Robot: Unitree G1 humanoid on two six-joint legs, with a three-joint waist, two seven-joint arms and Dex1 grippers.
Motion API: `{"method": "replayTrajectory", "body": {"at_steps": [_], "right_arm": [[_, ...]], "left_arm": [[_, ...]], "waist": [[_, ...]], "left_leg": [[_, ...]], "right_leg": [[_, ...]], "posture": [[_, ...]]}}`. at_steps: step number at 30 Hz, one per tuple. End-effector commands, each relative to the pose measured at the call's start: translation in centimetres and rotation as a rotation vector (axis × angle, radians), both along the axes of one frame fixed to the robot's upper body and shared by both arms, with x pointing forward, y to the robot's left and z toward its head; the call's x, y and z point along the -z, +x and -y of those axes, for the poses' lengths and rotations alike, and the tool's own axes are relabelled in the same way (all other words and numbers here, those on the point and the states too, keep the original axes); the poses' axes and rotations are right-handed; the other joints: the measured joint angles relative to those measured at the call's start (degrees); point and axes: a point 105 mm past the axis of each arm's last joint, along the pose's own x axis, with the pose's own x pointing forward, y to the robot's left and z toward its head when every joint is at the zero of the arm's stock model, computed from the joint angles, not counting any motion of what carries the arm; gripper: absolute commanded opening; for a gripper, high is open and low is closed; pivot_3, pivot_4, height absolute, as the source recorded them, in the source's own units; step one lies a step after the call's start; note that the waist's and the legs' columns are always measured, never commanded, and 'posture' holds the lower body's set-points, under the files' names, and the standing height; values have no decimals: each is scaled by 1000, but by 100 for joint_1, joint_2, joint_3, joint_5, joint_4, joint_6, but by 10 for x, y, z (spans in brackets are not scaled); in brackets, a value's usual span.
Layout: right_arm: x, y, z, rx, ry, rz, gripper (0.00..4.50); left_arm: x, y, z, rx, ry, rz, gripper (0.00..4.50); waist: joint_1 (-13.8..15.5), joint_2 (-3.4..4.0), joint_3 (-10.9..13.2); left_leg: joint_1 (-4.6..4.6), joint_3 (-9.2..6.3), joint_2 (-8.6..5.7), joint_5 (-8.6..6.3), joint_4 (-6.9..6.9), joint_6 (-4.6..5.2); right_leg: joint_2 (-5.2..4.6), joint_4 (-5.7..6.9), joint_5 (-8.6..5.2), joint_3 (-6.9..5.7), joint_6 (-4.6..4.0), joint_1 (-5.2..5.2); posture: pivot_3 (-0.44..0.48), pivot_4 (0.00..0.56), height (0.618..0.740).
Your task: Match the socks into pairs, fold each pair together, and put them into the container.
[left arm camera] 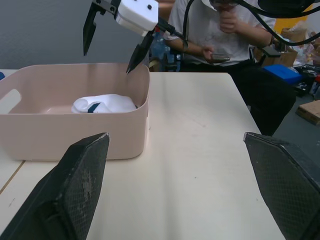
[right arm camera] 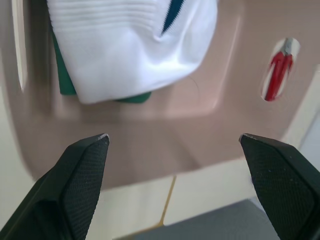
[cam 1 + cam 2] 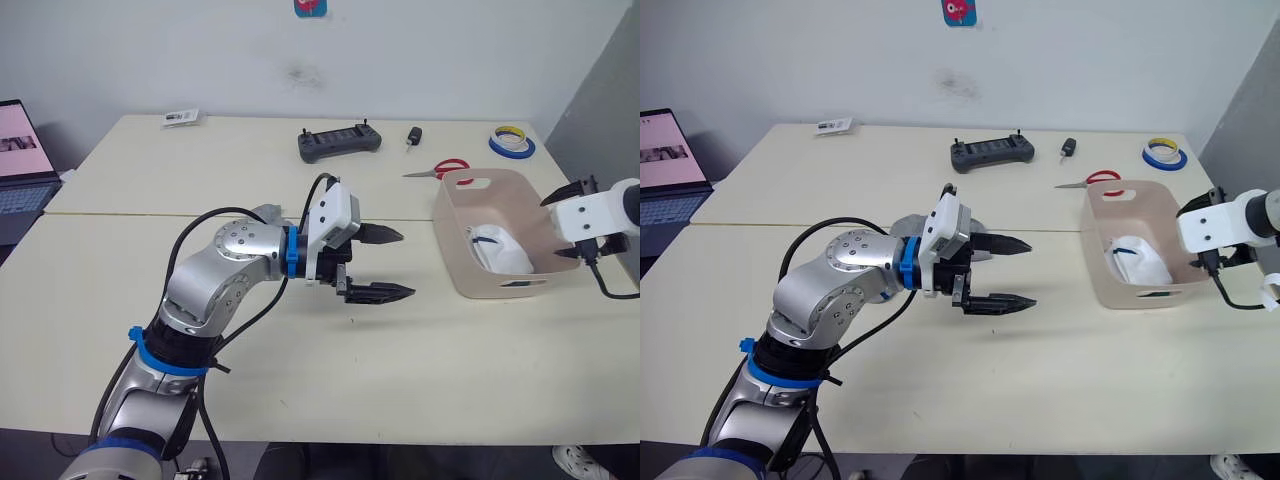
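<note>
Socks (image 2: 132, 47), white over green, are lying in the container (image 3: 455, 250) directly beneath the right gripper (image 3: 568, 222), hovering wide open and empty, while the left gripper (image 3: 385, 265), equally spread and empty, risks nudging the tub if swung carelessly.

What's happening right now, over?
Both grippers open: left empty over table, right above tub. White socks on green inside. Nothing in the way.

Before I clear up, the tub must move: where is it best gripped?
Grip the tub by the handle slot in its far end wall, from above; the rim is thin there and the slot gives the end effector a hold.
</note>
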Motion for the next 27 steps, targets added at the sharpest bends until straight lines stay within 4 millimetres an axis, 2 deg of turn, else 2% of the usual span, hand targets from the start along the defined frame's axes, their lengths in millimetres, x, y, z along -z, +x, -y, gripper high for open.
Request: {"method": "replayTrajectory", "body": {"at_steps": [1, 5, 9, 10, 13, 14, 19, 23, 27], "right_arm": [[-36, -4, 0, 10, 60, 130, 4480], [-54, -6, -16, -7, 250, 224, 4480], [-59, -18, -59, -85, 561, 245, 4480], [-57, -21, -64, -90, 599, 237, 4480], [-35, -36, -98, -131, 760, 149, 4480], [-22, -44, -115, -152, 823, 94, 4480], [29, -72, -175, -173, 1013, -92, 4480], [48, -82, -194, -147, 1081, -163, 4480], [58, -88, -206, -144, 1093, -208, 4480]], "left_arm": [[-8, -2, -3, -2, -25, 41, 4500], [-8, 6, -28, -121, -55, 54, 4500], [7, 14, -90, -355, -9, 55, 4500], [8, 13, -98, -387, -8, 52, 4500], [12, 16, -138, -574, -34, 72, 4500], [16, 15, -156, -652, -29, 81, 4500], [44, -9, -211, -847, 20, 33, 4500], [65, -21, -235, -915, 97, 23, 4500], [77, -10, -241, -927, 161, 85, 4500]], "waist": [[-1, 0, 0], [-17, 2, -1], [-39, 4, -2], [-37, 5, -2], [15, 6, -1], [22, 6, -1], [23, 2, -4], [38, 2, -4], [42, -1, -5]], "left_leg": [[0, 0, 0, 0, 0, 0], [1, 1, 4, 0, -3, 0], [2, -11, 11, -3, -5, 5], [2, -15, 13, -5, -5, 8], [-1, -21, 9, -9, -1, 16], [-2, -24, 6, -11, 2, 18], [-5, -28, 3, -11, -2, 19], [-1, -31, 1, -12, 0, 20], [1, -31, 0, -13, -5, 20]], "right_leg": [[0, 0, 0, 0, 0, 0], [0, 0, 0, 4, -1, -2], [3, 5, 0, 10, -2, -2], [4, 6, 0, 8, -3, 0], [-2, 6, 0, -1, -3, 3], [-6, 3, -1, -5, -2, 7], [-11, -3, -1, -8, -1, 7], [-12, 1, 0, -13, 1, 10], [-11, -2, -1, -15, 1, 9]], "posture": [[0, 150, 737], [0, 150, 737], [0, 150, 737], [0, 150, 737], [0, 150, 737], [0, 150, 737], [0, 150, 737], [0, 150, 737], [0, 150, 737]]}}
